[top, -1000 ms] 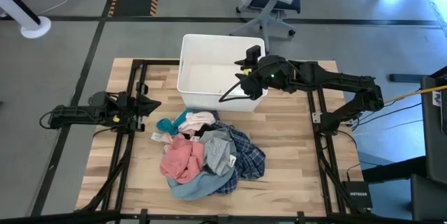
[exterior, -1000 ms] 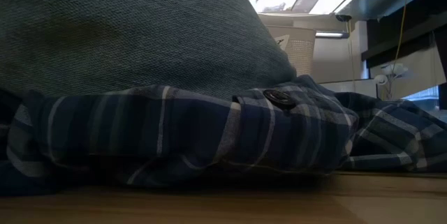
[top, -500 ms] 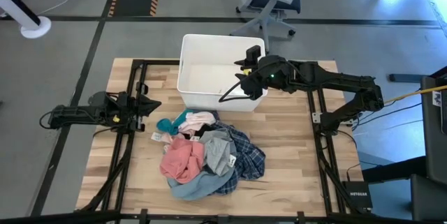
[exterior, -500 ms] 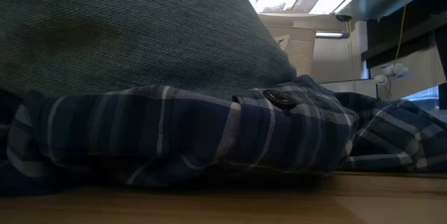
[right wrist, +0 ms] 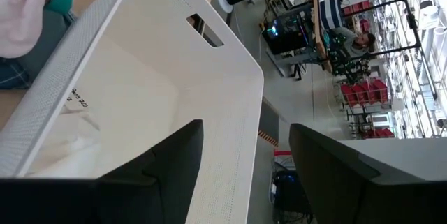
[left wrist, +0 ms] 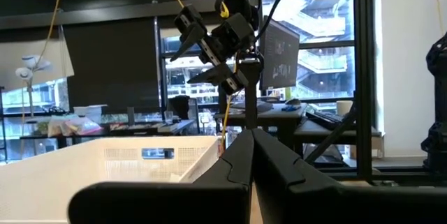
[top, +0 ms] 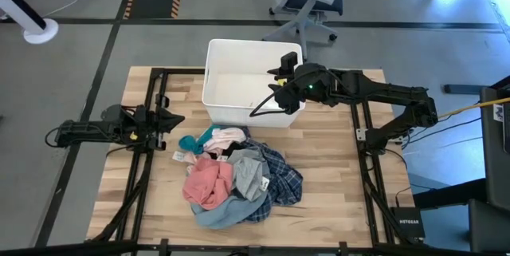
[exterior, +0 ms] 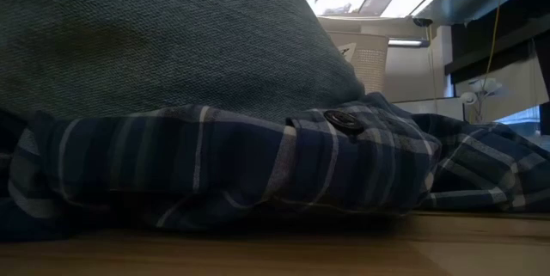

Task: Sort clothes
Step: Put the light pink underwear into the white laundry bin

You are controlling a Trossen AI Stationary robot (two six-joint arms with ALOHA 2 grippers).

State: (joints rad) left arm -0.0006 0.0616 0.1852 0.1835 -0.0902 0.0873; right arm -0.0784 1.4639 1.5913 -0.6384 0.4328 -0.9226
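While the clothes [top: 236,178] lie heaped at the table's six o'clock, navy plaid shirt [exterior: 258,168] under the denim shirt [exterior: 155,39], the left gripper [top: 172,119] waits at nine o'clock, fingers pressed together. Farther back, the right gripper [top: 280,92] hangs partly open over the white bin [top: 213,76] at twelve o'clock. Small dark writing on the bin's inner wall [right wrist: 78,98] is unreadable.

high: overhead, whole worktop [top: 335,168]
low: worktop level, pressed against clothes [exterior: 215,164]
wrists: both see bin [right wrist: 174,91]
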